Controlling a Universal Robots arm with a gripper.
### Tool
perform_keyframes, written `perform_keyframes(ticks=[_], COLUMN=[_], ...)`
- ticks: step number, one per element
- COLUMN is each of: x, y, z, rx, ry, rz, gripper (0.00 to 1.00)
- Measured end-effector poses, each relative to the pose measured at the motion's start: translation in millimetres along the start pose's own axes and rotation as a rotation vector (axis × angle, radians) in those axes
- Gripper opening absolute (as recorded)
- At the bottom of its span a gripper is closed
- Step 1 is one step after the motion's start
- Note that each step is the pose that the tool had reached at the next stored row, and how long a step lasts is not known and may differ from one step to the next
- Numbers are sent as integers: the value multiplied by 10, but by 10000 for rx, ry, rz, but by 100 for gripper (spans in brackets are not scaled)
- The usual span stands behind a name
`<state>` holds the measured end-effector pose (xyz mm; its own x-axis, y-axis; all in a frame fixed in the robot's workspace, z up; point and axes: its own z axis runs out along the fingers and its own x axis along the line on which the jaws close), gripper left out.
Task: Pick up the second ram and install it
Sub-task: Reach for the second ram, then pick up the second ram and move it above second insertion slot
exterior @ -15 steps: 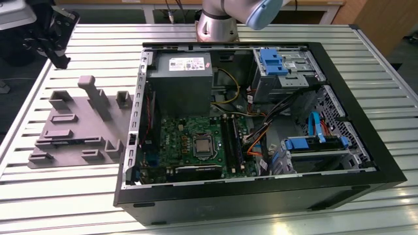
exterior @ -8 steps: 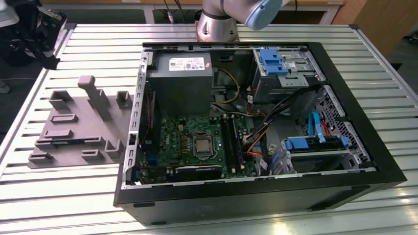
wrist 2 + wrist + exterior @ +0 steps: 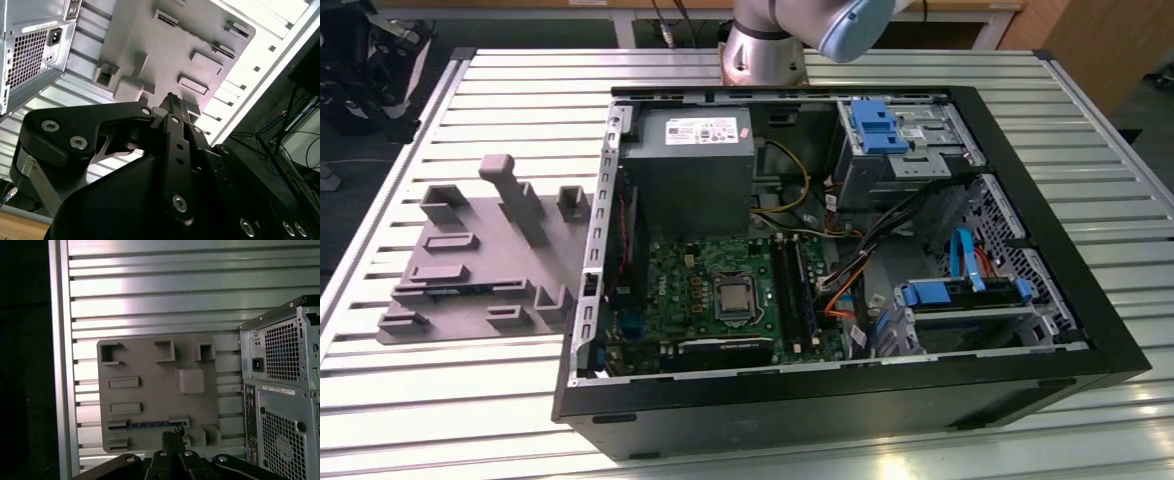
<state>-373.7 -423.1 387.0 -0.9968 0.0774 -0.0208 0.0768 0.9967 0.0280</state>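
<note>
Gripper (image 3: 172, 436) closed, holding nothing, high above ram (image 3: 147, 425) in tray (image 3: 150, 365). Ram's light, stiff, fragile; you should pinch its flat faces mid-length, gently.

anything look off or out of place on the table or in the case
Nothing stands out. The second ram lies straight in its slot on the grey holder tray, the open computer case sits flat on the slatted table, and the gripper faces the tray.
</note>
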Motion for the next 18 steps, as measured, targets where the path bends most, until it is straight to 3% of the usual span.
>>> perform_keyframes(ticks=[6,13,18], x=[54,178,183], y=[-74,-116,-116], z=[7,16,16], rx=[57,67,69], ry=[13,21,22], rz=[0,-1,-1], gripper=[11,11,11])
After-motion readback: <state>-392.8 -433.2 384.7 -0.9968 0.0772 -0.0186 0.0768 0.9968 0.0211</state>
